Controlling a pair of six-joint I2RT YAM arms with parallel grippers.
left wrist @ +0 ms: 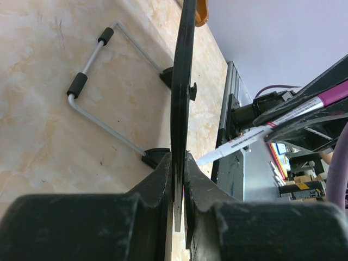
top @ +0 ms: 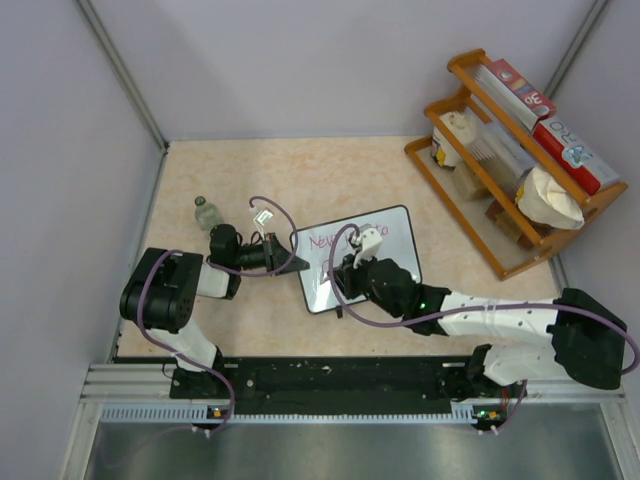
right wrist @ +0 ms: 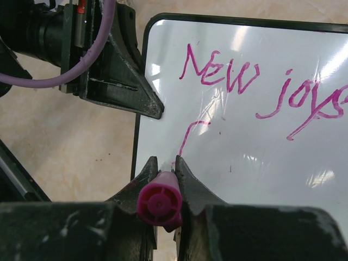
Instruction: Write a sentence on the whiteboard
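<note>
The small glossy white whiteboard (top: 395, 250) with a thin black frame stands tilted on the beige tabletop, about in the middle and a little nearer to the near edge. The left gripper (left wrist: 178, 157) has its fingers pressed together on the board's left edge and holds it steady. The right gripper (right wrist: 163, 163) pinches a pink-capped marker (right wrist: 159, 202) with a white barrel, and its tip touches the board below the first line.

The pink-magenta handwritten sentence (right wrist: 239, 79) is, I judge, about half done. The first line begins "New joys", and it runs on out of the right wrist view. Of the second line only one short hooked stroke is there, so most of that line is left to write.

Counting: one whiteboard, one marker, one line of words, one started stroke. Behind the board there is one bent wire stand (left wrist: 77, 85) with two black sleeves and two black feet. One small clear bottle (top: 206, 212) stands near the left edge, and one wooden rack (top: 450, 207) fills the far right corner.
</note>
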